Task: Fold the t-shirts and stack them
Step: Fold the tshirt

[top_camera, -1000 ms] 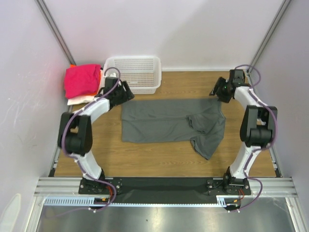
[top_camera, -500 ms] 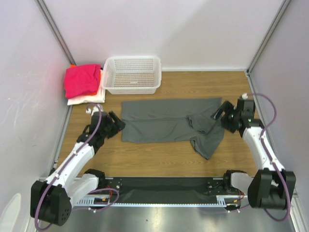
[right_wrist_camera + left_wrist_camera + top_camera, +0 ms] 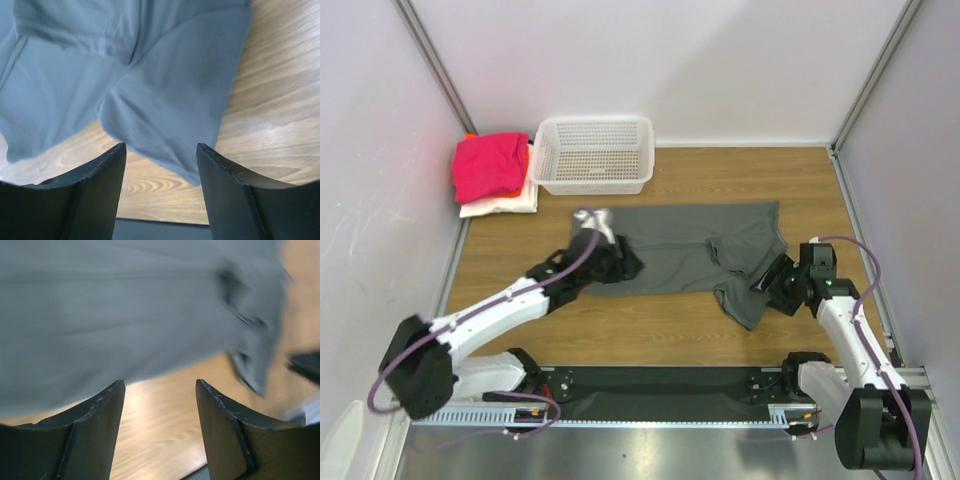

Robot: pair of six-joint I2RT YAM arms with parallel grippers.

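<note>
Top view: dk grey t-shirt (image 3: 680, 245) lies spread on wooden table (image 3: 660, 340), mid-table, long axis L–R. Its R end is rumpled, w/ one flap reaching toward the near edge. L gripper (image 3: 623, 266) is well above the shirt's near-left part; L arm's wrist crosses the shirt's left end and hides that corner. L wrist view (blurred): fingers (image 3: 95, 410) spread apart, nothing between them; the gap shows bare wood, w/ grey cloth just ahead of the tips. Contact w/ cloth: none. R gripper (image 3: 768, 284) is at the R side, just beside the near-right flap. R wrist view: fingers (image 3: 225, 170) spread, nothing pinched; the flap's pointed hem lies ahead of the tips, in line w/ the gap, over wood. Touching or not: cannot tell. A seam and a folded-over layer show in the upper part of that view. Other shirts: stack at far-left corner by the L wall, well apart from the grey one. Magenta-pink t-shirt (image 3: 488, 165) is on top, loosely folded; orange t-shirt (image 3: 528, 158) shows only as a sliver at the edge; white t-shirt (image 3: 505, 206) is at the bottom, its near edge sticking out. White mesh basket (image 3: 592, 184) sits upright at the far edge, just R of the stack, near the grey shirt's far-left corner but apart from it
</note>
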